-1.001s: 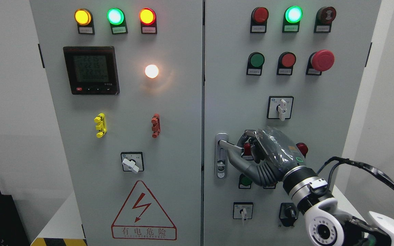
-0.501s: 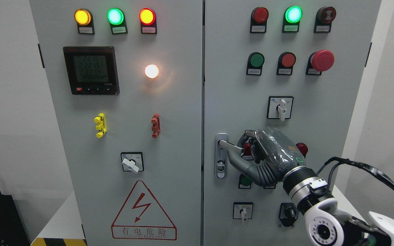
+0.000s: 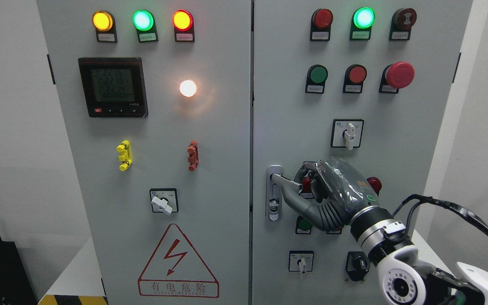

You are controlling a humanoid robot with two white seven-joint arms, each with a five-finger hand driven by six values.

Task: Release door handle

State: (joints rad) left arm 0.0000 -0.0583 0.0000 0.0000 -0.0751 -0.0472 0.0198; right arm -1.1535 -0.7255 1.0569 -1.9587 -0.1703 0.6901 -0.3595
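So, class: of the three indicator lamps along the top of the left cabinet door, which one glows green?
The middle lamp. The lamp left of it glows yellow, and the lamp right of it shows orange with a red rim.

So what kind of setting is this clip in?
Likely an electrical room or training lab: a grey control cabinet with indicator lamps, a digital meter and a high-voltage warning triangle.

door handle (image 3: 284, 181): silver lever | on right cabinet door, left edge | swung out rightward | held in curled fingers
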